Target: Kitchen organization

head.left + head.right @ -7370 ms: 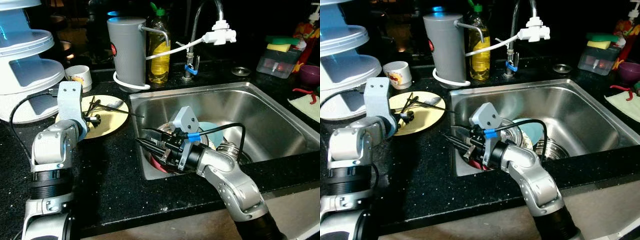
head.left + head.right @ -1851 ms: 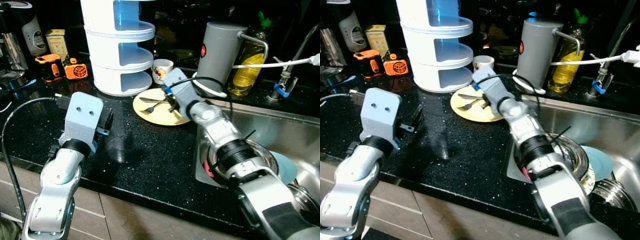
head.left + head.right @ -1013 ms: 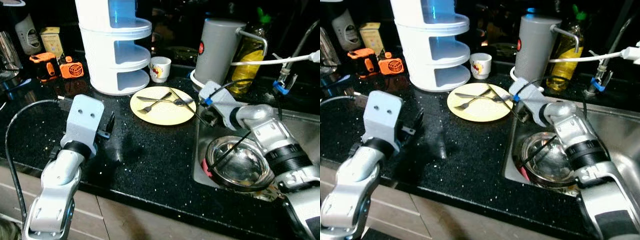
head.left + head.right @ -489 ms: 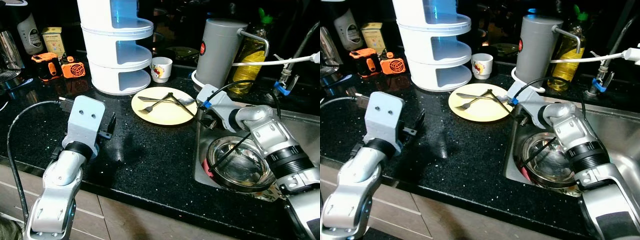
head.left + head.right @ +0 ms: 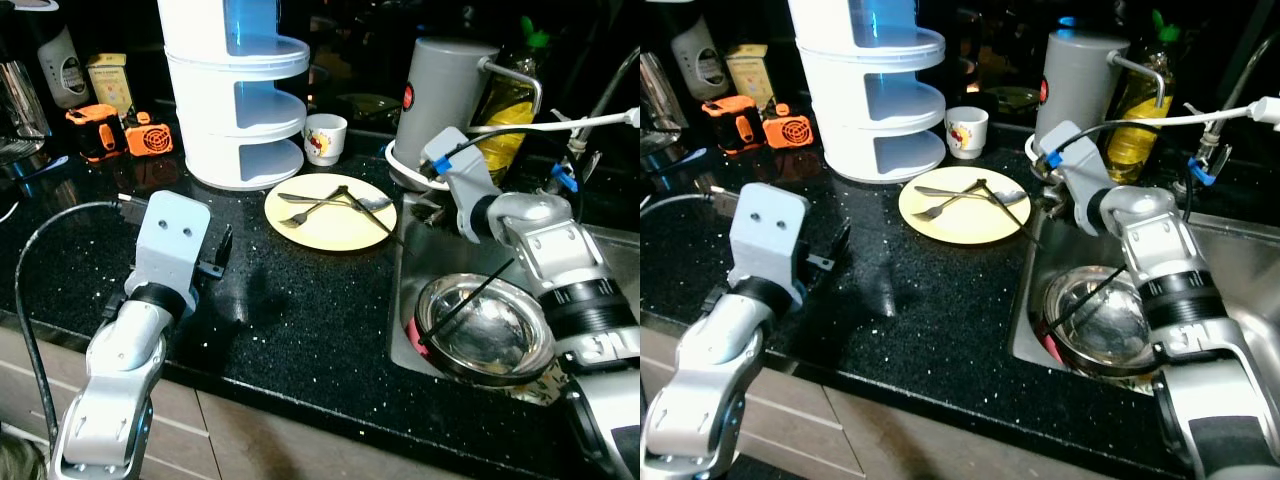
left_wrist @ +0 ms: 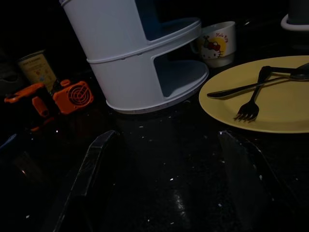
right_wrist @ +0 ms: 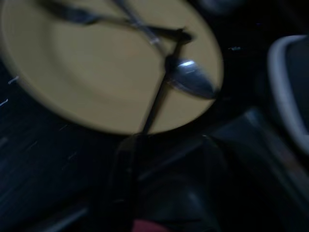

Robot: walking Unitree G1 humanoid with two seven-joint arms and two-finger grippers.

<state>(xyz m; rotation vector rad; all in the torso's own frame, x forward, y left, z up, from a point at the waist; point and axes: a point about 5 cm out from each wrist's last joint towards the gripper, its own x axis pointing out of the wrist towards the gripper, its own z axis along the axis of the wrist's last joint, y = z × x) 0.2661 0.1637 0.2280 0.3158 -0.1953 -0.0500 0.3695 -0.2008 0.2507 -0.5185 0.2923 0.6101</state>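
While my right gripper (image 7: 164, 159) hangs over the sink edge just beside the yellow plate (image 5: 330, 222), its fingers stand apart, nothing between them; the wrist picture is blurred. Landmark for this entry: the plate, lying on the black counter (image 5: 300, 310).

On the plate: a fork (image 6: 250, 107), a spoon (image 7: 190, 83) and a thin black stick (image 5: 365, 210), crossed over one another. The stick's far end runs past the plate rim toward the sink.

Behind the plate: a white cup (image 5: 325, 137), and beside that a white tiered rack (image 5: 235, 90). Further off on the rack's other side, an orange gadget (image 5: 120, 133).

On the sink side of the plate: a grey jug (image 5: 445, 95) at the back, a steel bowl (image 5: 485, 328) down in the sink (image 5: 610, 250) with another black stick (image 5: 470, 298) leaning out of it.

My left gripper (image 6: 169, 164) hovers over the bare counter near the plate, on the rack side. Fingers spread wide, empty, pointing toward rack and plate.
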